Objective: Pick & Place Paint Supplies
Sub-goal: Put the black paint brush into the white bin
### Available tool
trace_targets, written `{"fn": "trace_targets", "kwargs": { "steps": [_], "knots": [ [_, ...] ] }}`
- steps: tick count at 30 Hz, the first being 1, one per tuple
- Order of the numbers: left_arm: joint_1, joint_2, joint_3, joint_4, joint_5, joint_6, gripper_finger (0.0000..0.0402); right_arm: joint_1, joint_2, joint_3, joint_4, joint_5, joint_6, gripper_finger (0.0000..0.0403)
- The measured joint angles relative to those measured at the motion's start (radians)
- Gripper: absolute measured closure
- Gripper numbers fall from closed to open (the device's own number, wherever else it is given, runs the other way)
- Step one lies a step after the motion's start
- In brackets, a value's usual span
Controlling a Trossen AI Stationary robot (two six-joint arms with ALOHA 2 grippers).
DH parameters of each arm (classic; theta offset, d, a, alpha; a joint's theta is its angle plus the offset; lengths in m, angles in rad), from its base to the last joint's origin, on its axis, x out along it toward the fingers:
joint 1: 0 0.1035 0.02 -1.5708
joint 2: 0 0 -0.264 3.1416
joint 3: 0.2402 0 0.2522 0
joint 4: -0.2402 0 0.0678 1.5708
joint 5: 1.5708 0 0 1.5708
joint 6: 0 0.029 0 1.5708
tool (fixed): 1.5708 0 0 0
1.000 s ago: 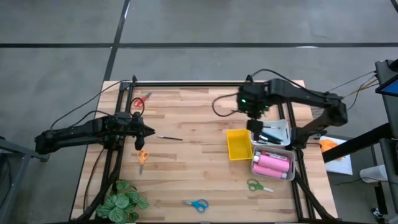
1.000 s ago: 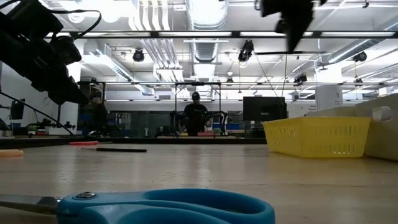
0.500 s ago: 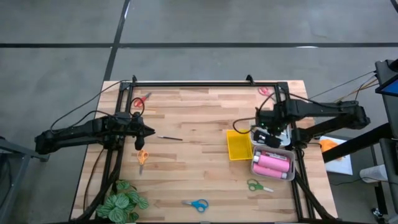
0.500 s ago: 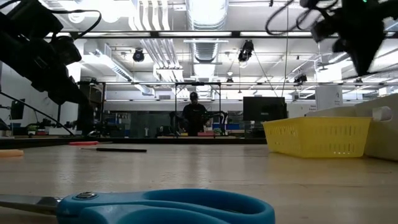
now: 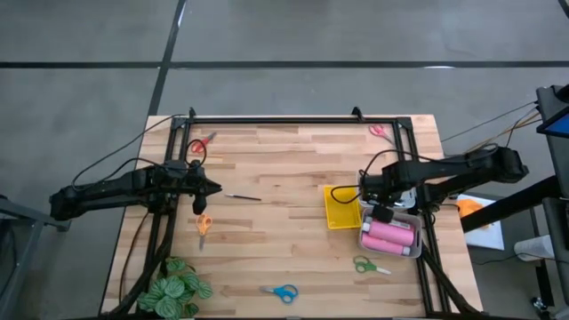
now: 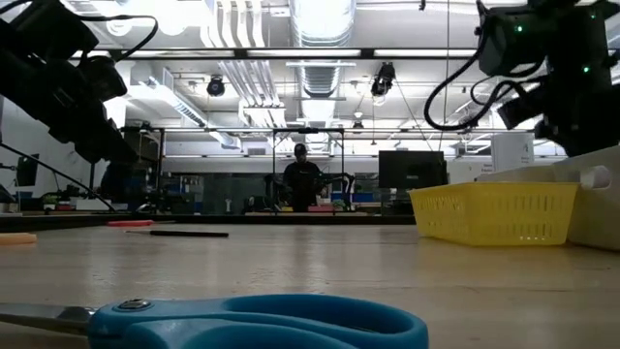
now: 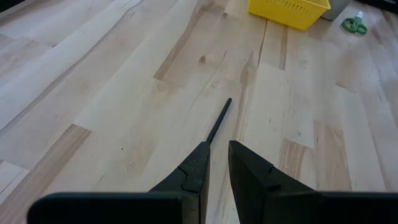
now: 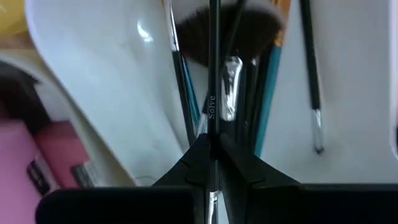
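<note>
My right gripper [image 8: 213, 142] points down over the white tray [image 5: 397, 190] and is shut on a thin black brush [image 8: 213, 74]. Several brushes lie in that tray, one of them a fluffy black brush [image 8: 217, 31]. Pink bottles [image 5: 389, 236] lie in the tray next to it on the near side. At the table's left, my left gripper [image 7: 216, 163] hangs above the wood with its fingers a narrow gap apart and nothing between them. Another thin black brush [image 7: 219, 121] lies flat on the table just ahead of it. My right gripper pinches the thin black brush's handle [image 8: 212, 121] between its two fingertips, coming from above and pointing down. The brush runs out past the fingertips over the brushes in the white tray. Whether it touches them I cannot tell.
A yellow tray [image 5: 341, 206] stands left of the white one. Scissors lie scattered about: red [image 5: 200, 144], orange [image 5: 204, 224], blue [image 5: 282, 292], green [image 5: 369, 265] and pink [image 5: 380, 131]. A leafy plant [image 5: 178, 289] sits at the near left corner. A person stands in the room beyond.
My right gripper has come down from high above the table and moved toward the near right onto the white tray, rolling its wrist and staying shut. The left arm has kept still.
</note>
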Motion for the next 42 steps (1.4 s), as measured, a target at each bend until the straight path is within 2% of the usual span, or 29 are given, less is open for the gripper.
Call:
{"fn": "trace_targets", "kwargs": {
  "steps": [10,20,30,36,42],
  "knots": [
    [0.000,0.000,0.000,0.000,0.000,0.000,0.0341,0.000,-0.004,-0.066,0.101,0.001,-0.003,0.0378],
    [0.000,0.000,0.000,0.000,0.000,0.000,0.0341,0.000,-0.004,-0.071,0.108,0.004,-0.004,0.0277],
    [0.000,0.000,0.000,0.000,0.000,0.000,0.0341,-0.001,-0.005,-0.055,0.092,0.006,-0.004,0.0270],
    [0.000,0.000,0.000,0.000,0.000,0.000,0.0341,-0.001,-0.012,0.056,0.000,0.081,-0.008,0.0269],
    [0.000,0.000,0.000,0.000,0.000,0.000,0.0341,-0.001,-0.078,0.149,0.050,0.219,-0.023,0.0269]
  ]
}}
